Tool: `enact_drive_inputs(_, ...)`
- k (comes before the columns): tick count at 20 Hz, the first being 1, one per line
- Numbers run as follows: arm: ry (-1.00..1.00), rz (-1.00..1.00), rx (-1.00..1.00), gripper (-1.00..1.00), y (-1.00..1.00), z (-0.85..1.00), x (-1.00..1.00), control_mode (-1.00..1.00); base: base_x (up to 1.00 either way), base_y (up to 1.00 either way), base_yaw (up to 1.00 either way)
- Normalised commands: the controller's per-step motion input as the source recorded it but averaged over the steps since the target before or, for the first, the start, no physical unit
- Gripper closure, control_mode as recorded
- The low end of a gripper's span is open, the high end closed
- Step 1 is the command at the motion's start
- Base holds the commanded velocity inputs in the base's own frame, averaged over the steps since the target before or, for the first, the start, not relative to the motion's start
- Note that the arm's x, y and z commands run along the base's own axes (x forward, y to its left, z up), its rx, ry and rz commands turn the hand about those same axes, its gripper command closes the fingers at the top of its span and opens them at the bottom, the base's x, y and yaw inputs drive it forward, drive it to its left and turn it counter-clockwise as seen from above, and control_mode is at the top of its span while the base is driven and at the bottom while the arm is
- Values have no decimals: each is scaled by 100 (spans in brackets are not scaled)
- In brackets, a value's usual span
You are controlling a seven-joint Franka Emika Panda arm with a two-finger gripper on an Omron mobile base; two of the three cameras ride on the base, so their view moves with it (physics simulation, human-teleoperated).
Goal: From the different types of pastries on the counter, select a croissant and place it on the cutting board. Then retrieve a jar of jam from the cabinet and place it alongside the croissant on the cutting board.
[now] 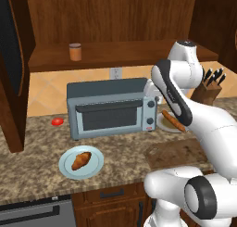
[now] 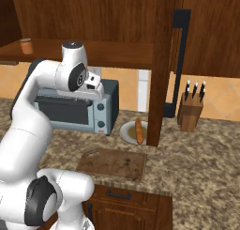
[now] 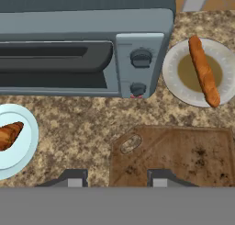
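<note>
The croissant (image 1: 81,160) is lying on the light blue plate (image 1: 65,169) on the table (image 1: 32,175), left of the bare cutting board (image 3: 183,155) and in front of the toaster oven (image 1: 109,109). The fingers (image 3: 114,179) are hanging above the board's handle end, drawn in and pinching nothing. The croissant is probably light, soft and flaky, so taking it gently across its plump middle is looking safest.
</note>
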Motion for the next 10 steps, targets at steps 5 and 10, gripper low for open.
enact_drive_inputs(5, 0, 0, 1, -100, 0, -6, -11, -100, 0, 0, 0)
enact_drive_inputs(10, 0, 0, 1, -100, 5, -19, -32, -100, 0, 0, 0)
